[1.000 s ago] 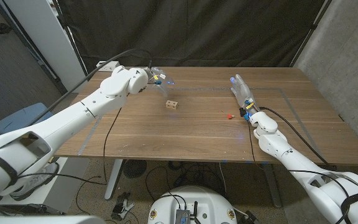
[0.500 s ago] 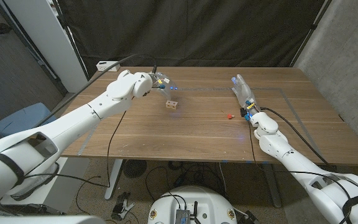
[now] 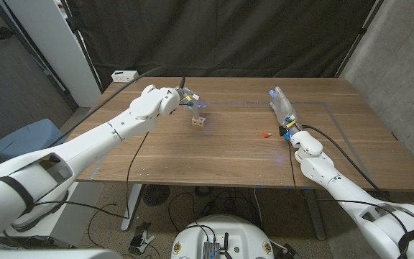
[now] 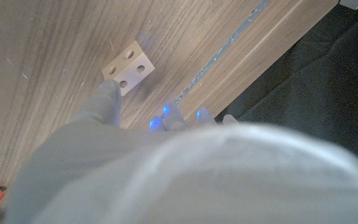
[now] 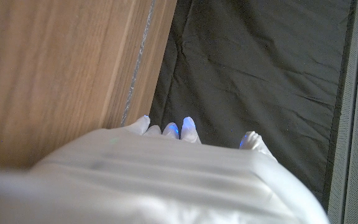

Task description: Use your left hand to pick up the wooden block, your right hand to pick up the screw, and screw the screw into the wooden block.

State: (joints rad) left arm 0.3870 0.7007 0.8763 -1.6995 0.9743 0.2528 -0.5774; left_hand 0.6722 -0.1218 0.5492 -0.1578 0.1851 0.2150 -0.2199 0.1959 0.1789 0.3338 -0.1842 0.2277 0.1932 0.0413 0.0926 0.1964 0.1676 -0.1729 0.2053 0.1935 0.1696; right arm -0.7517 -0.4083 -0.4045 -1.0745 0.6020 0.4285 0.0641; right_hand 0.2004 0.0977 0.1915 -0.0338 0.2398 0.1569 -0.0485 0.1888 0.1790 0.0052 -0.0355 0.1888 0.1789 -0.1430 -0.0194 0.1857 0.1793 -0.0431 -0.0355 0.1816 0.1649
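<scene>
Left hand open, poised above wooden block at frame centre for pickup; right hand released near screw.

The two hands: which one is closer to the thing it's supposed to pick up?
The left hand: its fingers reach right beside the wooden block, while the right hand stands clearly apart from the small red screw.

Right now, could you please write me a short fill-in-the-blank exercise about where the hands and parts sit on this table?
1. The small pale wooden block with round holes sits nearest the robot's ____ hand.
2. The small screw on the brown wooden table is coloured ____.
3. The right hand holds ____.

Missing words: left; red; nothing
</scene>
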